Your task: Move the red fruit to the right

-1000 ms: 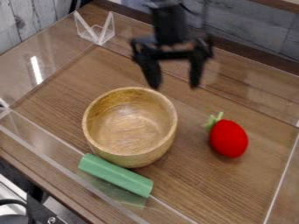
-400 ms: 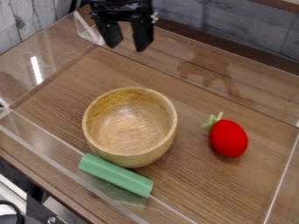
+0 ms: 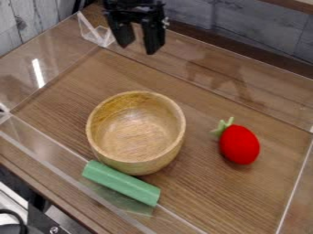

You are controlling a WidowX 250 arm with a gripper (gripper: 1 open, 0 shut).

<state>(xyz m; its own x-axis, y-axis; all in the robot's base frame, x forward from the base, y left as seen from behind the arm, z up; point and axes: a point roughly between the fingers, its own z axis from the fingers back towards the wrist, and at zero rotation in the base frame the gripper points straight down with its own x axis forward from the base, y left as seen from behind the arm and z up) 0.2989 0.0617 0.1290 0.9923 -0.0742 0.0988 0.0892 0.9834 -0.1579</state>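
Note:
The red fruit (image 3: 239,143), a small strawberry shape with a green leafy top, lies on the wooden table at the right, to the right of the wooden bowl (image 3: 135,131). My black gripper (image 3: 138,37) hangs at the top of the view, left of centre, far from the fruit and behind the bowl. Its two fingers point down with a gap between them and nothing in it, so it is open.
A green rectangular block (image 3: 121,182) lies in front of the bowl near the front edge. Low clear plastic walls (image 3: 37,151) ring the table. A clear plastic piece (image 3: 93,28) stands at the back left beside the gripper.
The gripper has swung from above the table's middle back and to the left in the picture, and its wrist has rolled. It stays open. The fruit, bowl and block have not moved.

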